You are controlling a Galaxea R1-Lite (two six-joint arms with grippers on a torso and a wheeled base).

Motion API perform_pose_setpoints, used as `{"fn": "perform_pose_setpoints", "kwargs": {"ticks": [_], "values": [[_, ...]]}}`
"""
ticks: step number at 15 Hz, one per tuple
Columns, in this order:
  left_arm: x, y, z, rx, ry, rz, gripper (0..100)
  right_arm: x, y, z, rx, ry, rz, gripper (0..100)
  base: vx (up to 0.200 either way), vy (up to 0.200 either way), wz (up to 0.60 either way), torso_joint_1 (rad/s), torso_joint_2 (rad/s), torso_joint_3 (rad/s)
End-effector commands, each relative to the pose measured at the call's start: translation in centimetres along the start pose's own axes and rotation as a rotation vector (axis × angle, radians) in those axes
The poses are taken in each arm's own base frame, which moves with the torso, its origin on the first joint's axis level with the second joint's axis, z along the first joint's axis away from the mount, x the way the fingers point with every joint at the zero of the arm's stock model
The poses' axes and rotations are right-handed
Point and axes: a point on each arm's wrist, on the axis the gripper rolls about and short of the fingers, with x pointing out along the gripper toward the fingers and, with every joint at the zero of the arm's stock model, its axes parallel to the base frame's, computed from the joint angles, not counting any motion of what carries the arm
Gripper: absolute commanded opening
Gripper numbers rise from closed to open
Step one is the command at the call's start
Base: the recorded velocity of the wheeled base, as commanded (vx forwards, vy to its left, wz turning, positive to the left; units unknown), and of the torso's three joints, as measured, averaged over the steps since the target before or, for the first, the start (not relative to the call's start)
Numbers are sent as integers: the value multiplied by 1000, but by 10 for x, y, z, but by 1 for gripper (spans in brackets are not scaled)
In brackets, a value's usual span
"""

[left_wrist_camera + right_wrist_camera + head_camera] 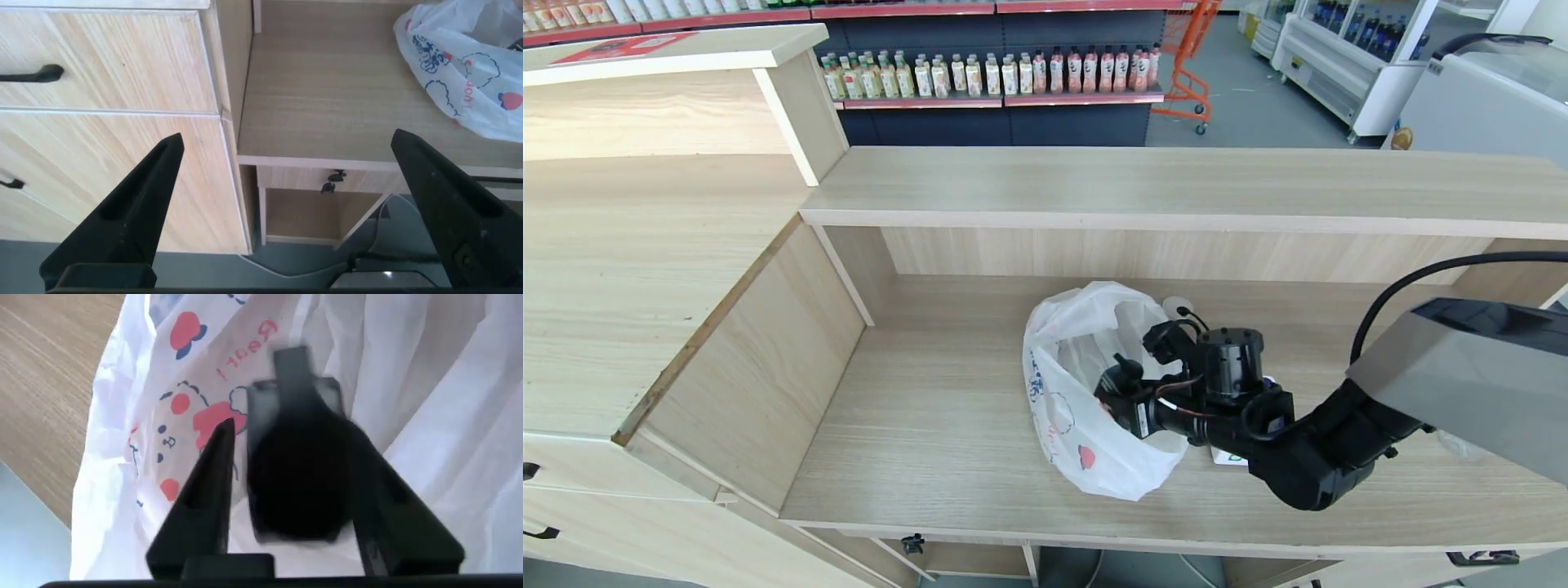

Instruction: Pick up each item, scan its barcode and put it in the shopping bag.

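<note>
A white shopping bag with red and blue cartoon prints lies open on the lower counter. My right gripper is inside the bag's mouth. In the right wrist view a dark, blurred item sits between the right gripper's spread fingers, with a thin gap beside one finger and bag plastic all around. My left gripper is open and holds nothing, raised in front of the counter's front edge, with the bag farther off.
A white flat item with green print lies on the counter under my right arm. A small white object sits behind the bag. Drawers with black handles flank the counter, and a raised ledge runs along its back.
</note>
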Motion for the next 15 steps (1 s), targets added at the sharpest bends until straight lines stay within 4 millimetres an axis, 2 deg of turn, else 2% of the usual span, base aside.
{"fn": "perform_pose_setpoints", "kwargs": {"ticks": [1,3,5,7,9,11,12,13,15], "values": [[0,0,0,0,0,0,100,0,0,-3,21,6,1,100,0,0,0,0,0,0],[0,0,0,0,1,0,100,-5,-1,7,99,-25,-1,100,0,0,0,0,0,0],[0,0,0,0,0,0,100,-22,-2,25,222,-69,-3,100,0,0,0,0,0,0],[0,0,0,0,0,0,100,-59,-9,37,418,-101,-25,100,0,0,0,0,0,0],[0,0,0,0,0,0,100,-116,-16,42,505,-129,-69,100,0,0,0,0,0,0],[0,0,0,0,0,0,100,-177,-24,40,453,-144,-159,100,0,0,0,0,0,0],[0,0,0,0,0,0,100,-196,-34,34,367,-126,-235,100,0,0,0,0,0,0],[0,0,0,0,0,0,100,-231,-52,22,138,-68,-383,100,0,0,0,0,0,0],[0,0,0,0,0,0,100,-275,-64,2,-22,-14,-574,100,0,0,0,0,0,0]]}}
